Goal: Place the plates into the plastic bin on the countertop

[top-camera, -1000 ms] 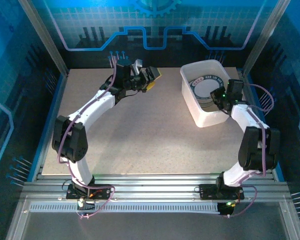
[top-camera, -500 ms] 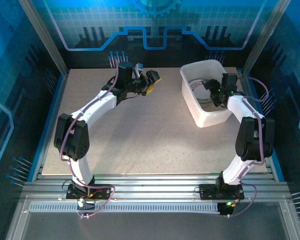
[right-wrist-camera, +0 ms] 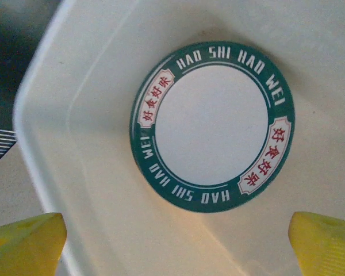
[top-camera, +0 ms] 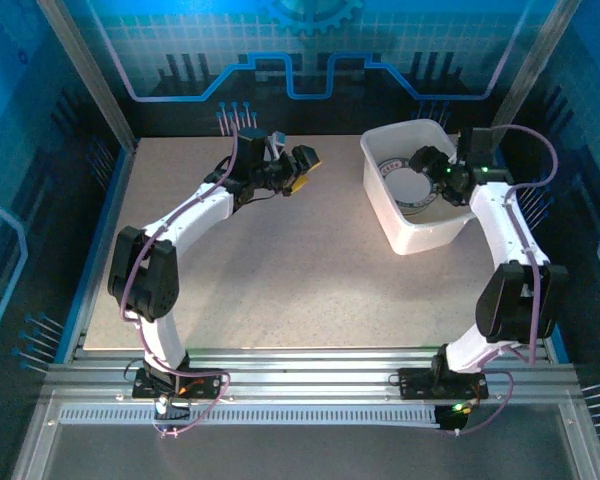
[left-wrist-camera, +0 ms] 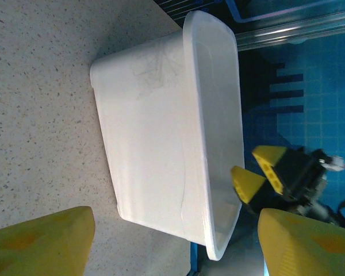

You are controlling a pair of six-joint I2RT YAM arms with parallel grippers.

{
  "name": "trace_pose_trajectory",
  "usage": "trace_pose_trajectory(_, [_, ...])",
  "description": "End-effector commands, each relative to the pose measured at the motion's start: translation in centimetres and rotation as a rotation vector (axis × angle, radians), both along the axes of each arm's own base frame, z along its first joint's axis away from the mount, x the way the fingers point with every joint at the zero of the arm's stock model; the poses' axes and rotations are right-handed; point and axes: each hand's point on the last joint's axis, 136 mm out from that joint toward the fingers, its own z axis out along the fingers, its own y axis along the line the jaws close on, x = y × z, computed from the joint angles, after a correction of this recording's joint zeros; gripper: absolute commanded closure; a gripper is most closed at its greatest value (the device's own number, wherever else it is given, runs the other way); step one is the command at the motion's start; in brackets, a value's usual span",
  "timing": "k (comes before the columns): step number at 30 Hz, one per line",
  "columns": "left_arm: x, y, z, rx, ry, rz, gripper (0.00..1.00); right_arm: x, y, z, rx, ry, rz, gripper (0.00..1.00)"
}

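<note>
A stack of green-rimmed plates (right-wrist-camera: 213, 123) lies flat in the single white plastic bin (top-camera: 410, 240). The right gripper (top-camera: 428, 162) hovers over it, fingers spread and empty. The left arm reaches across the countertop (top-camera: 280, 270), the left gripper (top-camera: 302, 170) also spread and empty.

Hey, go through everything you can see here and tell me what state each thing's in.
plates: stacked flat, face up, on the bin floor, free of any grip.
plastic bin: upright on the countertop, stacked plates visible inside.
left gripper: open, empty, above the countertop.
right gripper: open, empty, over the bin.
</note>
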Motion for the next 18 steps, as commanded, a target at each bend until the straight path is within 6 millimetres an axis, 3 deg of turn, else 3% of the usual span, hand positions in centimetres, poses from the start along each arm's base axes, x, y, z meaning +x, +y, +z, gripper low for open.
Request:
trace_pose_trajectory(1, [-0.3, 0.1, 0.8, -0.009, -0.024, -0.011, 0.24, -1.7, -1.0, 1.0, -0.094, 0.039, 0.081, 0.0])
trace_pose_trajectory(6, [-0.8, 0.0, 0.9, 0.015, -0.027, -0.023, 0.24, -1.7, -5.9, 3.6, -0.202, -0.024, 0.025, 0.0])
trace_pose_trajectory(11, [-1.3, 0.2, 1.0, 0.045, -0.035, -0.028, 0.24, -1.7, -10.6, 2.2, -0.321, 0.053, -0.001, 0.0])
trace_pose_trajectory(14, [-1.7, 0.2, 1.2, 0.058, -0.042, -0.029, 0.23, -1.0, -11.8, 1.6, -0.375, 0.072, 0.011, 0.0])
trace_pose_trajectory(18, [-2.0, 0.3, 1.2, 0.069, -0.046, -0.029, 0.23, 1.1, -11.4, 0.1, -0.393, 0.052, 0.111, 0.0])
